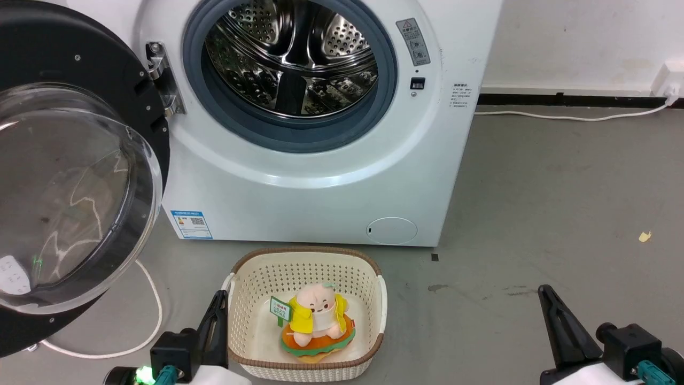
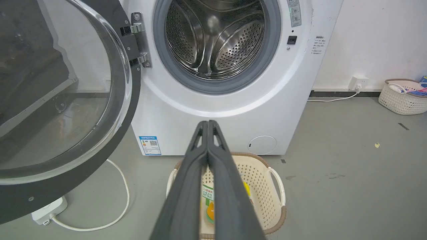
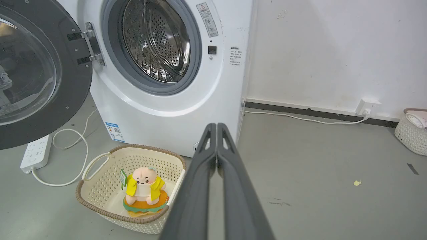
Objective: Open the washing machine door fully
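Grey floor (image 1: pixel 534 187) | washing machine door (image 1: pixel 64 187) open, left of left tool (image 1: pixel 220 297)

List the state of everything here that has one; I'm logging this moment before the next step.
washing machine door: swung wide open.
drum: exposed, no laundry seen inside.
basket: upright on the floor, holding the plush toy.
plush toy: sitting upright.
left gripper: shut, empty.
right gripper: shut, empty.
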Available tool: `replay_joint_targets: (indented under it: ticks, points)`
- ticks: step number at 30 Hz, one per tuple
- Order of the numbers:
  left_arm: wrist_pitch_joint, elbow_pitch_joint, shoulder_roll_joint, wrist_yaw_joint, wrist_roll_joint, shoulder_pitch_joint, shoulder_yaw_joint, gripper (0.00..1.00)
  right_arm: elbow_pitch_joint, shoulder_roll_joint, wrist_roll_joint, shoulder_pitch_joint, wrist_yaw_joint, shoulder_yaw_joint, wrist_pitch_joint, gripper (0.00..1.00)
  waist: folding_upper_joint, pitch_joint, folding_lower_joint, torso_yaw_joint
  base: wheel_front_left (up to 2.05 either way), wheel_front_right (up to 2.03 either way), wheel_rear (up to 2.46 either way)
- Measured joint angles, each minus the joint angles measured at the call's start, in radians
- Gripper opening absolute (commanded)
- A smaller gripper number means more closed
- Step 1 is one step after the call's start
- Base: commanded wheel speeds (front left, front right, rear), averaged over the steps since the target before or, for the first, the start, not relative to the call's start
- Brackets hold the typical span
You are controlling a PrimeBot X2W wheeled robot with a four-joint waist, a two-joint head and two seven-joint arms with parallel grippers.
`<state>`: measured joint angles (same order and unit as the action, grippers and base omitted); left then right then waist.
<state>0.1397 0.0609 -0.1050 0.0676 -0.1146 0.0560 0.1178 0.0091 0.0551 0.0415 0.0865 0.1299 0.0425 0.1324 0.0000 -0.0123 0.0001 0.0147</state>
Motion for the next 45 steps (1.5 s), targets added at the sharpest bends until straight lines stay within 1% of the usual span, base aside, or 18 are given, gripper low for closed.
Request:
replay_joint_targets:
  ticks: [6, 16, 45]
  points:
    - [-0.016, -0.005, 0.004, -0.001, 0.009, -0.001, -0.008, 0.0, 0.0, 0.0, -0.007, -0.012, 0.0, -0.004, -0.011, 0.0, 0.0, 0.001, 0.0, -0.001, 0.0, 0.0, 0.0]
    - [-0.043, -0.017, 0.02, -0.018, 0.028, -0.016, -0.033, 0.0, -0.001, 0.0, -0.016, -0.016, 0.0, -0.014, -0.035, 0.0, 0.0, 0.004, 0.0, -0.004, 0.0, 0.0, 0.0]
    - [-0.1, -0.04, 0.035, -0.046, 0.078, -0.036, -0.08, 0.0, -0.005, 0.0, -0.025, -0.055, 0.0, -0.029, -0.095, 0.0, 0.0, 0.009, 0.0, -0.011, 0.0, 0.0, 0.0]
